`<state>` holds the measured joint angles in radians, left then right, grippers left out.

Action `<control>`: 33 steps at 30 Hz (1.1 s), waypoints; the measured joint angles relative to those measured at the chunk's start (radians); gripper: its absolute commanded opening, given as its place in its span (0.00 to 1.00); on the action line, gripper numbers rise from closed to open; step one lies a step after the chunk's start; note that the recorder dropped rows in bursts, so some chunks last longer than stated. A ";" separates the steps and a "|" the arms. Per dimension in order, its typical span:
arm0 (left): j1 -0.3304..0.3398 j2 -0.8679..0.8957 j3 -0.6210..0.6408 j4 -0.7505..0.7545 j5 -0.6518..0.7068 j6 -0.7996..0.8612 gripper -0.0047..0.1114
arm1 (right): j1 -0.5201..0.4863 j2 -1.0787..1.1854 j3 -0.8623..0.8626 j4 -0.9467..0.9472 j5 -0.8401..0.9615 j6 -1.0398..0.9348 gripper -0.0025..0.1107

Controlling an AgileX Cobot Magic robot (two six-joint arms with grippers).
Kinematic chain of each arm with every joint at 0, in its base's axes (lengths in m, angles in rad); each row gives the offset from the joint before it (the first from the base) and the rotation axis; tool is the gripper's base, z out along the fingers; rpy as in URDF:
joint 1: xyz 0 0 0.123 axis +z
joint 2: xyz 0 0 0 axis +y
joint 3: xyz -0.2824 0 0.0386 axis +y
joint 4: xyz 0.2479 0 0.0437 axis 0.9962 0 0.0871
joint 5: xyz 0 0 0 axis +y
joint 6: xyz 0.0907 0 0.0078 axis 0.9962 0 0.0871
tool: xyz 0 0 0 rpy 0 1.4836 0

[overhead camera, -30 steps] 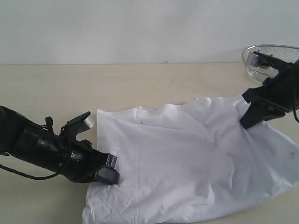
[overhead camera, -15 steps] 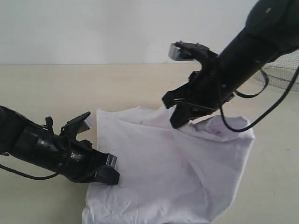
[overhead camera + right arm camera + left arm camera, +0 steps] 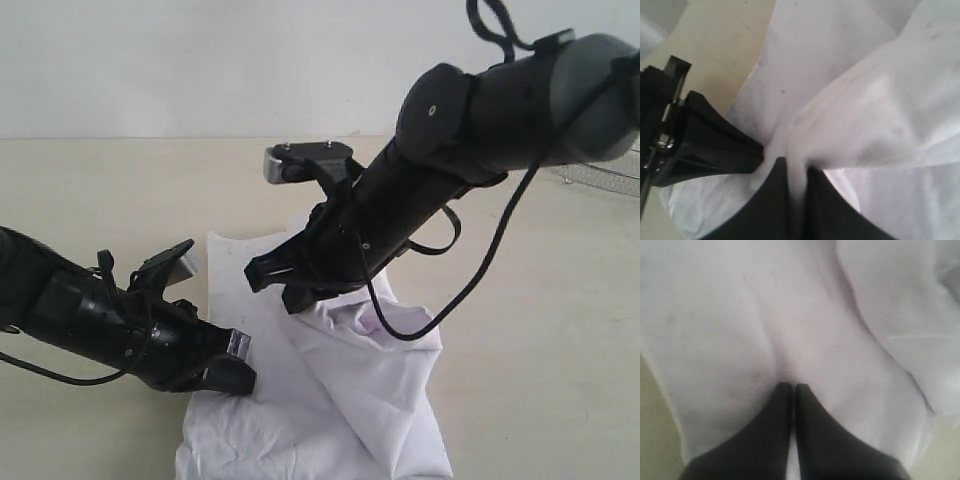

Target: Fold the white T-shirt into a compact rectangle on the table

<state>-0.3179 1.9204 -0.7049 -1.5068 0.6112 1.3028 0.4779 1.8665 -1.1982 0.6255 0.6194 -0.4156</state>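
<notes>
The white T-shirt [image 3: 340, 400] lies on the table [image 3: 100, 180], its right half lifted and folded over toward the left. My right gripper [image 3: 287, 292] has reached across the middle and is shut on a bunched fold of the shirt [image 3: 880, 100]; cloth shows between its fingers [image 3: 797, 165]. My left gripper [image 3: 232, 375] lies low at the shirt's left edge, shut, with the cloth [image 3: 815, 315] puckering toward its tips [image 3: 792, 386]. In the right wrist view the left gripper [image 3: 715, 140] sits close beside the right one. No lettering or neck tag shows.
A wire-mesh basket [image 3: 592, 176] shows at the far right behind the right arm. Bare tabletop spreads to the right of the shirt [image 3: 540, 350] and behind it. The right arm's cable [image 3: 470, 290] hangs over the shirt.
The right gripper has carried the shirt's right side up and across to the left, doubling the cloth over itself. The left gripper has stayed put on the left edge.
</notes>
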 measured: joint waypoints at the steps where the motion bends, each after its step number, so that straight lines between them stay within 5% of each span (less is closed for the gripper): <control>1: 0.000 0.000 -0.002 0.000 0.000 0.000 0.08 | 0.002 0.017 0.000 0.006 -0.005 0.000 0.02; 15: 0.000 -0.204 0.010 0.145 -0.069 -0.057 0.08 | 0.048 0.061 0.000 0.119 -0.029 -0.130 0.05; 24: 0.002 -0.463 0.009 0.463 -0.053 -0.426 0.08 | 0.074 0.065 0.000 0.144 -0.057 -0.162 0.60; 33: 0.000 -0.656 0.009 0.792 -0.055 -0.760 0.08 | 0.154 0.065 0.000 0.173 -0.140 -0.176 0.53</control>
<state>-0.3175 1.2648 -0.6954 -0.7147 0.5563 0.5426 0.6324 1.9316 -1.1982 0.7981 0.4792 -0.5912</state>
